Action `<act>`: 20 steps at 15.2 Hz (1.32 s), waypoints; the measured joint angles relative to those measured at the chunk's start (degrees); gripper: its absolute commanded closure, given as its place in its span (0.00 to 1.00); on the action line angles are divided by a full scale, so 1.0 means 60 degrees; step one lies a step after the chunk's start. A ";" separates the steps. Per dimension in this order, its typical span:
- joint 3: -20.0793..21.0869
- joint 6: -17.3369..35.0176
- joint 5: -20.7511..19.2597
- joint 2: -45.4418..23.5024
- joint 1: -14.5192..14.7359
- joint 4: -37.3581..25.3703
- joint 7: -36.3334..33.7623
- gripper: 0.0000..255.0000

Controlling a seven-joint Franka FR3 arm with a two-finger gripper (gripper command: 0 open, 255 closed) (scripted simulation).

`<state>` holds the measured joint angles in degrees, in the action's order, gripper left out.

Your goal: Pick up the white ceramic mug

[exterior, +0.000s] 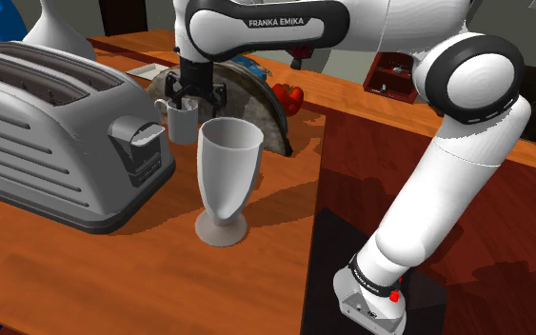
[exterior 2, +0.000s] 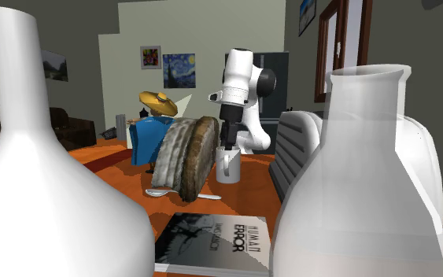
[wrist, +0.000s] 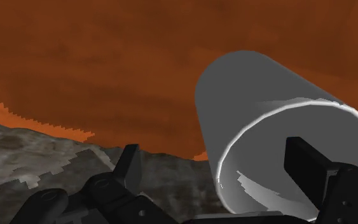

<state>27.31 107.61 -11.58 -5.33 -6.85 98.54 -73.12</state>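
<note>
The mug (exterior: 182, 124) is stood on the table (exterior: 266, 224) between toaster (exterior: 56, 133) and goblet (exterior: 226, 181). Its wall is straddled by the wide-open gripper (wrist: 217, 164). If squeezed unevenly, the mug could be tipped.

The table (exterior: 113, 276) is polished reddish wood, the toaster (exterior: 37, 124) ribbed grey metal, the mug (exterior: 182, 122) smooth white.

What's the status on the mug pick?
Black two-finger gripper: jaws open, one inside, one outside the plain white cylindrical mug. Mug upright on the orange-brown table, not yet gripped. Tall white footed cup close beside, not blocking.
</note>
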 measured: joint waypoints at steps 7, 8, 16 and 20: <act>0.0008 0.0145 -0.0010 0.0004 0.0010 0.0151 -0.0050 1.00; 0.0008 0.0146 -0.0010 0.0004 0.0010 0.0152 -0.0051 1.00; 0.0021 -0.0273 0.0002 -0.0018 0.0030 -0.0292 0.0003 1.00; 0.0038 -0.0754 0.0035 0.0009 0.0048 -0.0754 0.0069 1.00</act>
<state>27.54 103.09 -11.37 -5.28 -6.56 94.01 -72.71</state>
